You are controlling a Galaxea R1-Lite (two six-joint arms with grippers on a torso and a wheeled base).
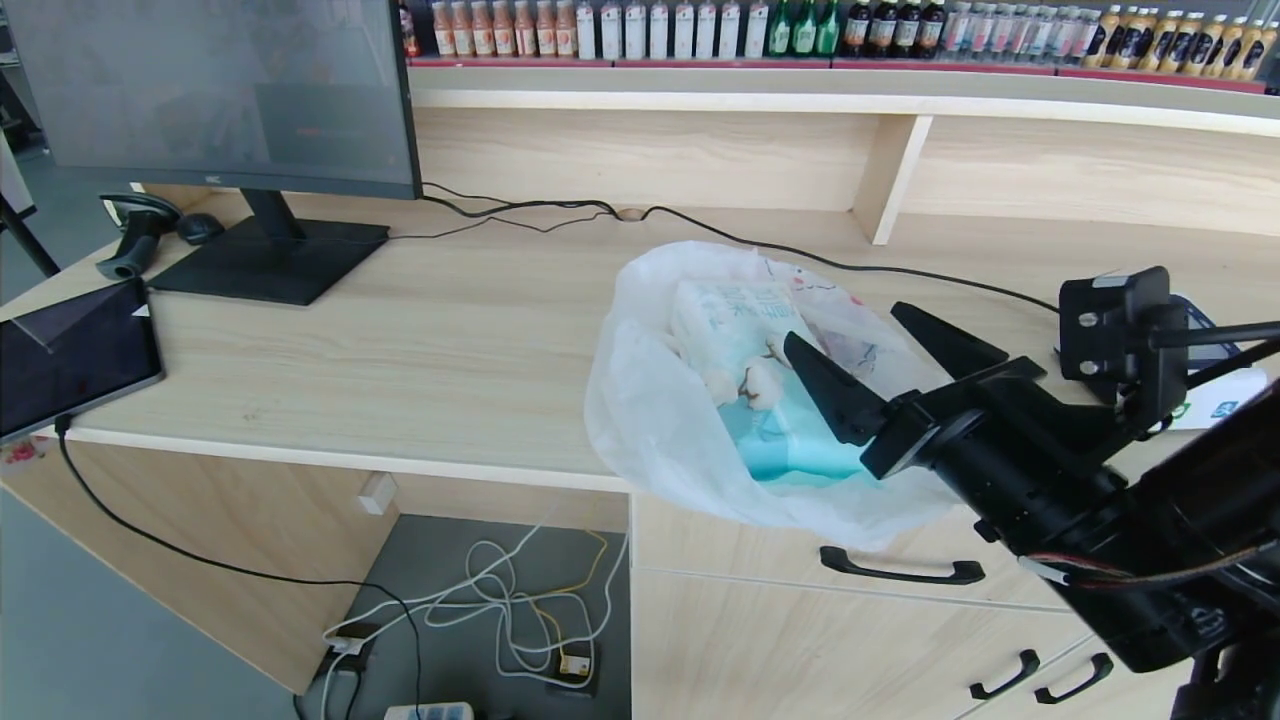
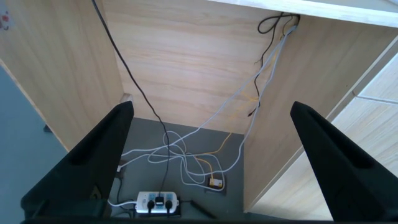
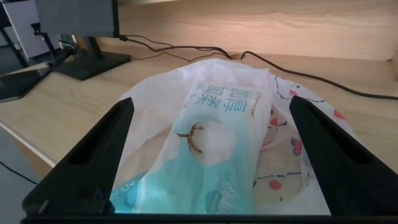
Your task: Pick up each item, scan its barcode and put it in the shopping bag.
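A white plastic shopping bag [image 1: 660, 420] lies open on the wooden counter [image 1: 400, 350] near its front edge. Inside it rests a teal-and-white tissue pack [image 1: 735, 330]. My right gripper [image 1: 845, 328] hovers just above the bag's right side, open and holding nothing. In the right wrist view the tissue pack [image 3: 217, 137] and the bag [image 3: 155, 93] lie between and below the spread fingers of the right gripper [image 3: 211, 106]. My left gripper [image 2: 211, 109] is open and empty, low beside the counter, facing the recess beneath it.
A monitor [image 1: 220, 90], a handheld scanner [image 1: 135, 235] and a tablet [image 1: 70, 355] stand at the counter's left. A white box [image 1: 1225, 400] sits at the right. Cables and a power strip [image 2: 158, 202] lie on the floor. Bottles [image 1: 800, 28] line the back shelf.
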